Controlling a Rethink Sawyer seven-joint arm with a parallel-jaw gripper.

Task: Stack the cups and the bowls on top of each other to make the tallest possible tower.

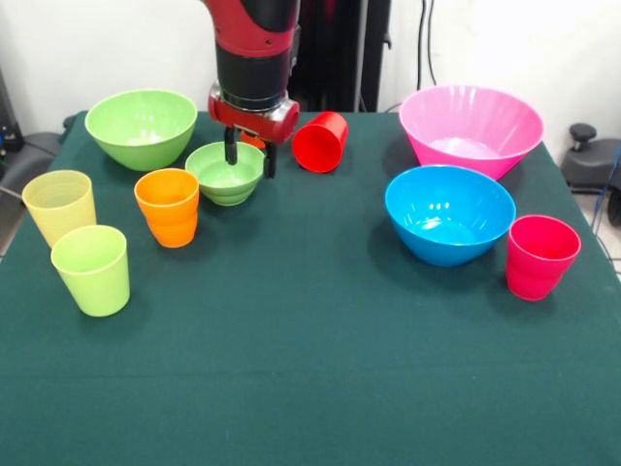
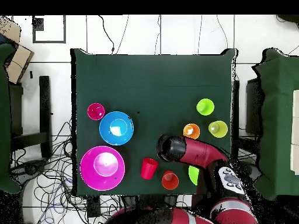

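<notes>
Claw (image 1: 250,157) low over the small light green bowl (image 1: 226,174), one finger (image 1: 231,148) at the bowl's far rim, the other (image 1: 270,160) just outside its edge, spread apart with nothing pinched between them. Small bowl upright on the green-covered bench (image 1: 310,369), just beside the orange cup (image 1: 168,207). Behind the claw, a second orange cup (image 2: 170,180), mostly hidden in the front view, clear from overhead near the robot's edge. Red cup (image 1: 321,142) lying on its side next to the claw, mouth turned toward the camera across the bench. Large light green bowl (image 1: 142,127) upright at the far corner, near the small one but apart from it. Pale yellow cup (image 1: 60,205) and lime green cup (image 1: 92,269) upright, close together, the lime one nearer the front edge. On the other half of the bench: large pink bowl (image 1: 471,128) at the back, large blue bowl (image 1: 449,213) just in front of it, pinkish-red cup (image 1: 539,255) upright right beside the blue bowl. Nothing stacked or nested; every cup and bowl resting singly on the cloth.
</notes>
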